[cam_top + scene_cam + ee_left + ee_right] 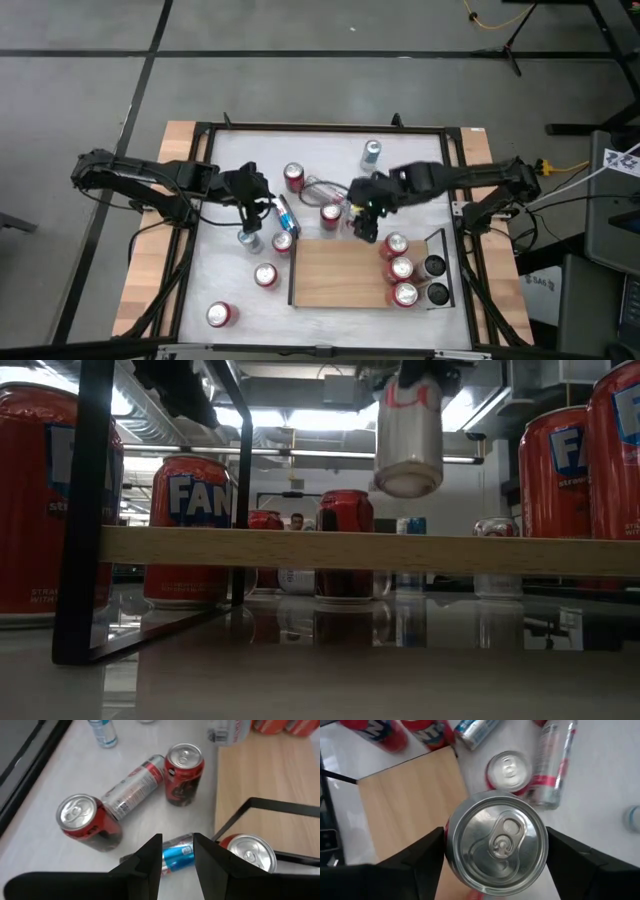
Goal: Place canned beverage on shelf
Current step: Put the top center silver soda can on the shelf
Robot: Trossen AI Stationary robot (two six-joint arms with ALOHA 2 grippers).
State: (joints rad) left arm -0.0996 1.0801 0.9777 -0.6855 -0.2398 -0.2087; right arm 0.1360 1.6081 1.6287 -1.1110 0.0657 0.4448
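Three cans (399, 268) stand on the shelf's (335, 275) right end, loose cans (265, 275) left of it.

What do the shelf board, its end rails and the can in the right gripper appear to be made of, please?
The shelf looks like light matte wood, with faint grain. Its rails seem thin black-painted metal, probably steel. The can held in the right gripper looks like aluminium: a shiny brushed silver lid with a pull tab.

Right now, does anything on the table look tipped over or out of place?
Yes. Two slim cans lie on their sides on the white tabletop: a silver-and-red can and a blue can near the shelf. The other cans stand upright; no spill shows.
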